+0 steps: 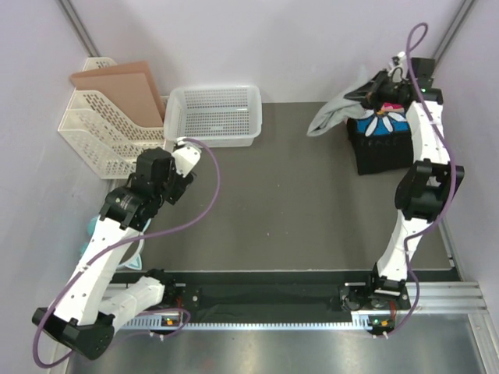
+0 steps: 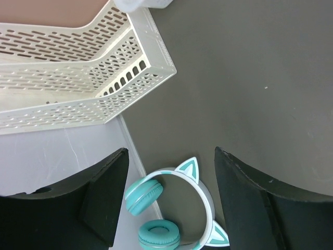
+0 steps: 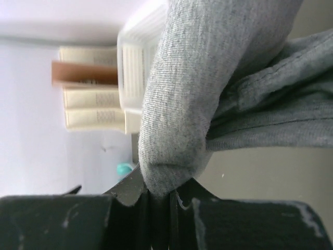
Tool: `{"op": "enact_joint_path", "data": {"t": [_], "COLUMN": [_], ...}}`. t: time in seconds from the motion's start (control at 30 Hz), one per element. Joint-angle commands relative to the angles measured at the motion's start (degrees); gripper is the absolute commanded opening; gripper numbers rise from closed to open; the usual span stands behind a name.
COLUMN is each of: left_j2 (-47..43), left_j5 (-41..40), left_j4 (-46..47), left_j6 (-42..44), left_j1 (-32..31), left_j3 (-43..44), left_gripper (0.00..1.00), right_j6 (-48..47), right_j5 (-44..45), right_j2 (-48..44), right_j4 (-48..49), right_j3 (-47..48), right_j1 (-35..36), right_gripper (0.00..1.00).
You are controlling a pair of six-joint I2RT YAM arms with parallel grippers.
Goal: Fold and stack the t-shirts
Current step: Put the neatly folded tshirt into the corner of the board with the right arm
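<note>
At far right of table [image 1: 296,202]: noted right gripper [image 3: 159,194] clamped on thin fold of light heather-grey cloth t-shirt [image 1: 331,115], draped beside folded black daisy-print t-shirt [image 1: 382,148]. Risk: slip-out; dragging folded one. Left gripper [image 2: 170,152] open, empty.

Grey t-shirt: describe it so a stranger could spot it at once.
Go to the far right corner of the dark table, beside the right arm. Next to a folded black shirt with a white daisy print, the grey t-shirt hangs pinched in the right gripper. It alone is plain, light and unfolded.
</note>
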Motion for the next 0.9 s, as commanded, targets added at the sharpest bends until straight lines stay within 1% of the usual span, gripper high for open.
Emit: {"op": "enact_joint_path", "data": {"t": [0.0,0.07,0.17,0.2,0.23,0.27,0.3,0.37,0.5,0.6,0.67,0.7,0.77,0.8,0.83,0.87], "left_j2": [-1.3,-1.2,-1.1,-1.0,-0.8,-0.6,-0.3,0.2,0.6,0.5,0.5,0.5,0.7,0.7,0.7,0.9], "left_j5": [0.3,1.0,1.6,2.0,2.3,2.5,2.9,3.6,4.6,4.8,4.7,4.8,4.8,4.9,4.9,5.1], "left_j4": [2.2,2.3,2.7,2.7,2.9,3.0,3.0,3.0,3.1,3.0,2.7,2.6,2.4,2.1,1.9,1.7], "left_j6": [-1.7,-2.0,-2.0,-1.8,-1.7,-1.6,-1.5,-1.6,-1.5,-1.0,-0.9,-0.7,-0.6,-0.6,-0.6,-0.5], "left_j1": [1.3,1.8,2.7,3.2,3.4,3.7,4.0,4.5,5.2,5.4,5.4,5.5,5.5,5.5,5.5,5.5], "left_j3": [-1.7,-2.9,-3.6,-3.5,-3.6,-3.6,-3.5,-3.6,-3.9,-3.8,-3.3,-3.2,-2.7,-2.5,-2.4,-2.2], "left_gripper": [0.72,0.72,0.72,0.72,0.72,0.72,0.72,0.72,0.71,0.71,0.71,0.71,0.71,0.71,0.71,0.71], "right_j6": [3.8,5.3,6.2,5.5,4.5,3.3,0.6,-1.7,-3.7,-4.7,-5.8,-6.8,-7.3,-7.4,-7.0,-6.8], "right_j5": [-2.8,-3.0,-1.9,-0.3,0.9,2.2,5.6,9.6,19.2,23.7,25.3,26.7,30.1,31.8,33.7,37.4], "right_j2": [3.3,4.2,5.4,5.6,5.8,5.8,5.9,5.3,3.5,3.9,5.8,6.5,7.7,7.4,6.8,6.3], "right_j4": [-0.2,1.7,1.2,0.5,-0.7,-4.3,-6.2,-11.2,-14.8,-18.6,-22.4,-23.7,-26.3,-26.7,-27.0,-27.1], "right_j3": [7.2,7.0,6.3,6.1,6.1,6.1,6.1,4.9,1.9,1.2,1.5,1.5,0.8,0.4,-0.1,-0.4], "right_j1": [-5.1,-7.9,-11.2,-12.0,-12.6,-13.6,-14.0,-15.0,-17.0,-18.0,-18.2,-18.3,-18.5,-18.5,-18.5,-18.5], "right_gripper": [0.0,0.0,0.0,0.0,0.0,0.0,0.0,0.0,0.0,0.0,0.01,0.11,0.26,0.41,0.48,0.53]}}
